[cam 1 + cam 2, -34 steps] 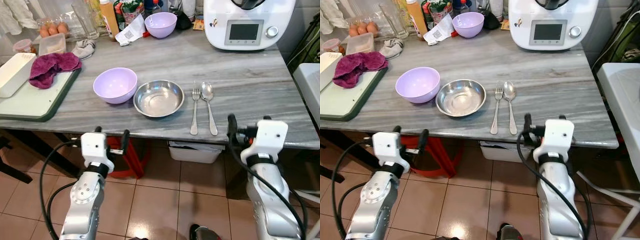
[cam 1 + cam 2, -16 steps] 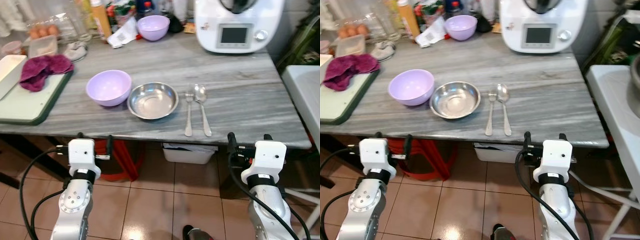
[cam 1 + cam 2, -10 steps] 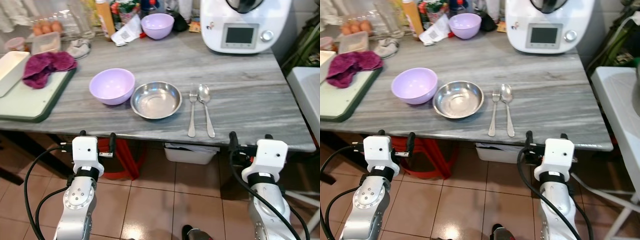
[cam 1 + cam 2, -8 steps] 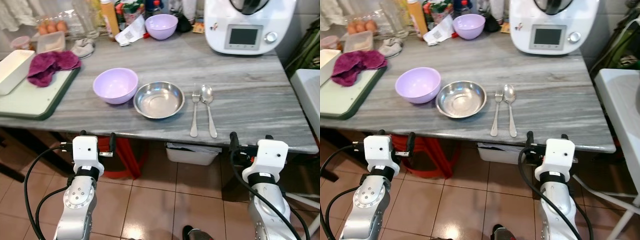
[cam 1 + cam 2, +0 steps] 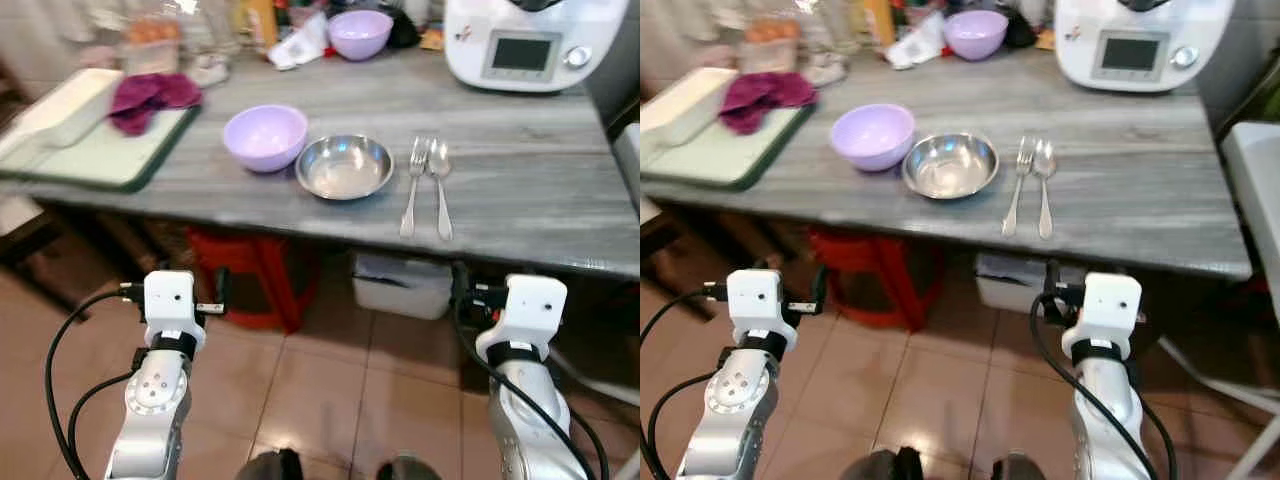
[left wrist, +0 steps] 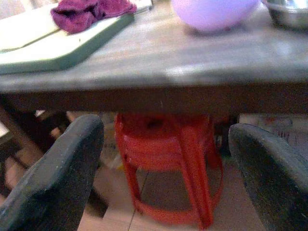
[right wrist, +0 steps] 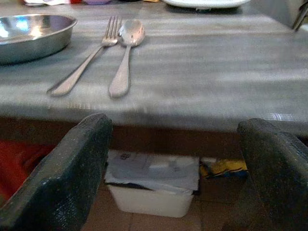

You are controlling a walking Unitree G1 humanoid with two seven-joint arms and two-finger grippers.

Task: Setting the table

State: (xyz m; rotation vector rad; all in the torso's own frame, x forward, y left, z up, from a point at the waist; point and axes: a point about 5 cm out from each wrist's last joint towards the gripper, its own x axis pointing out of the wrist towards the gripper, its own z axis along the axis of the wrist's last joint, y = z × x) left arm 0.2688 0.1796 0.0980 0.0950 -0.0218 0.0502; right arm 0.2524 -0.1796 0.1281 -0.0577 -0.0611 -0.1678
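On the grey marble table [image 5: 540, 205] a lilac bowl [image 5: 265, 137] stands beside a steel bowl [image 5: 344, 166]. To the steel bowl's right a fork [image 5: 412, 186] and a spoon [image 5: 440, 185] lie side by side. A second lilac bowl [image 5: 360, 33] sits at the back. My left gripper [image 6: 163, 159] is open and empty, held below the table's front edge in line with the lilac bowl. My right gripper [image 7: 171, 163] is open and empty too, low before the edge, facing the fork [image 7: 82, 62] and spoon [image 7: 126, 55].
A green board [image 5: 110, 160] at the table's left carries a white box [image 5: 60, 105] and a maroon cloth [image 5: 150, 95]. A white kitchen machine [image 5: 530, 40] stands back right. Under the table are a red stool [image 6: 168, 163] and a white bin [image 7: 151, 192]. Tiled floor lies below both arms.
The whole view has shifted: the table now sits farther off and more floor shows, so the camera has moved back. Both grippers stay open and low. Nothing on the table has moved.
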